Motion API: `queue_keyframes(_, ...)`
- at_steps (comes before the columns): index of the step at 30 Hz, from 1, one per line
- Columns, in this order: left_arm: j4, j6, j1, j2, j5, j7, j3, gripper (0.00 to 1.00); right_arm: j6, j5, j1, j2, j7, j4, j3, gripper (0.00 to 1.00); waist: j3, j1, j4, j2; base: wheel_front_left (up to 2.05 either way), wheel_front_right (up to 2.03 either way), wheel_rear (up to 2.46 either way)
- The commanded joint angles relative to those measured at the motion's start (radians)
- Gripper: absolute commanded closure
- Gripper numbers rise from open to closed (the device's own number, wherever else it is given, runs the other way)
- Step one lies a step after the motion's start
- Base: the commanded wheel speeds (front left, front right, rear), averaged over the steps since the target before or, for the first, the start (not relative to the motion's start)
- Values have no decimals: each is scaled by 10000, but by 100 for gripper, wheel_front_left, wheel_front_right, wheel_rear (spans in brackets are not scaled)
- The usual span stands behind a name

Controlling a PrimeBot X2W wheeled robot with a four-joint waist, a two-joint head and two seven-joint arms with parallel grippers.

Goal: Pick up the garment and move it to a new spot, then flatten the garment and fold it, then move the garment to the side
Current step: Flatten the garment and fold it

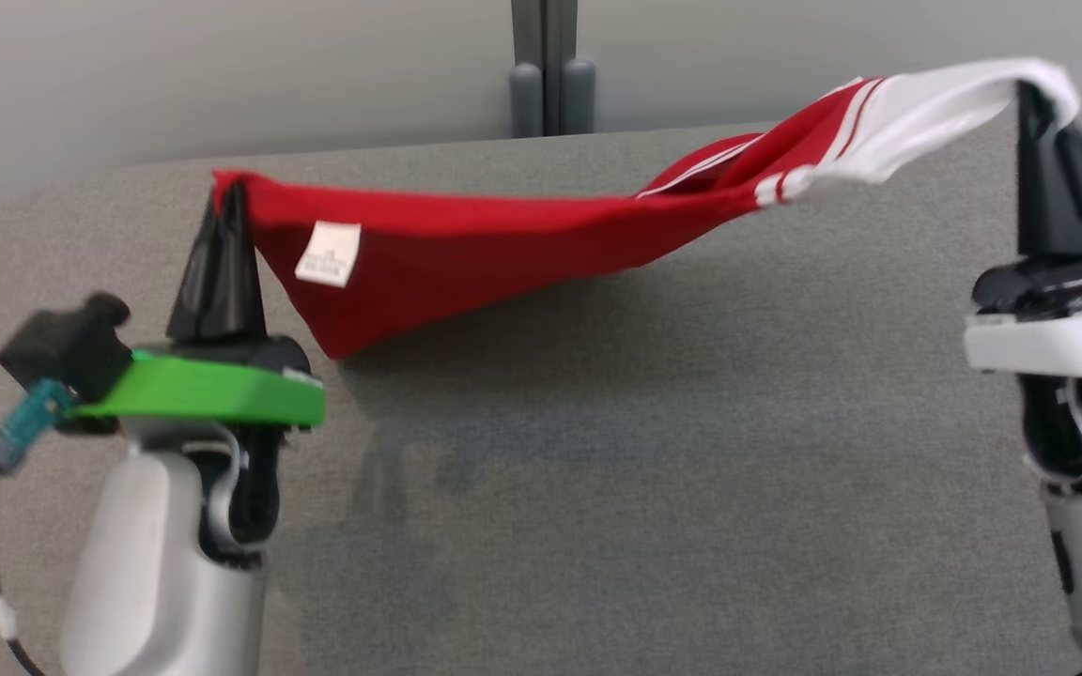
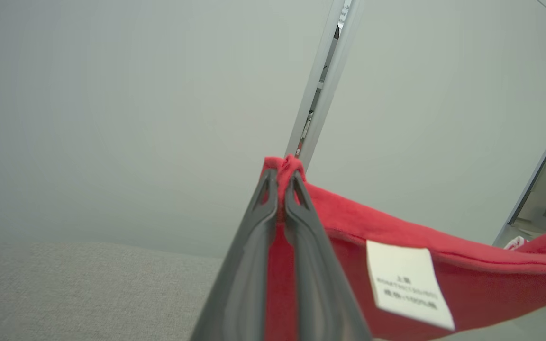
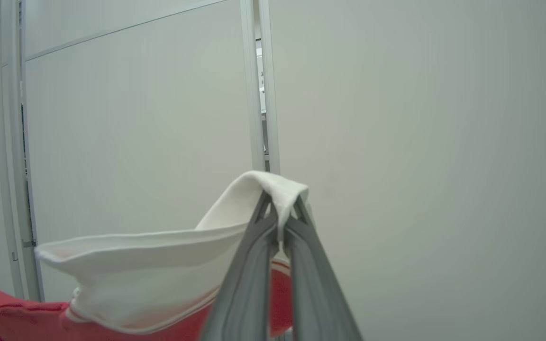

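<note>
Above the grey fabric-covered table, my left gripper is clamped on the red corner of one red cloth garment with a white striped end, beside its one white rectangular label. My right gripper is clamped on the white end.
</note>
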Motion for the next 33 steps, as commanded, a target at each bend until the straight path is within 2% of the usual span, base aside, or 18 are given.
queue_keyframes(1, -432, -56, -505, 92, -594, 467, 127, 100, -16, 168, -365, -285, -1, -183, -13, 100, -168, 0, -117, -1, 0, 0, 0)
queue_keyframes(4, -1293, 0, -1418, 100, -1722, 1613, 465, 100, -16, 466, -1159, -797, 92, -381, 173, 100, -151, 0, -202, -1, 0, 0, 0)
queue_keyframes(8, -2105, 562, -2683, 239, -2673, 3044, 893, 100, -16, 805, -2415, -1279, 642, -473, 316, 100, 155, 0, -337, -1, 0, 0, 0)
queue_keyframes(13, -2276, 1364, -3867, 390, -3174, 4343, 1071, 100, -16, 916, -3841, -1636, 1340, 113, 415, 100, 952, 0, -420, -1, 0, 0, 0)
queue_keyframes(16, -1993, 1658, -4373, 479, -3112, 4654, 1082, 100, -16, 835, -4577, -1719, 1487, 758, 506, 100, 1613, 0, -453, -1, 0, 0, 0)
queue_keyframes(21, -954, 1916, -5582, 686, -2544, 4015, 1248, 100, -16, 505, -6130, -1630, 1161, 2228, 410, 100, 2833, 0, -489, -1, 0, 0, 0)
queue_keyframes(22, -640, 1872, -5967, 884, -2151, 3682, 1198, 100, -16, 326, -6621, -1616, 992, 2583, 375, 100, 3097, 0, -508, -1, 0, 0, 0)
queue_keyframes(27, 921, 1765, -7762, 1081, -1231, 1727, 1244, 100, -23, -339, -8657, -1363, 270, 4208, -86, 100, 3858, 0, -582, -1, 0, 0, 0)
queue_keyframes(30, 1647, 1699, -8403, 951, -1289, 807, 1513, 100, -30, -560, -9363, -1218, 71, 4773, -278, 100, 4030, 0, -643, -1, 0, 0, 0)
queue_keyframes(33, 2262, 1474, -8416, 889, -1452, 147, 1715, 100, -31, -607, -9320, -1162, -3, 5139, -311, 100, 4095, 0, -662, -1, 0, 0, 0)
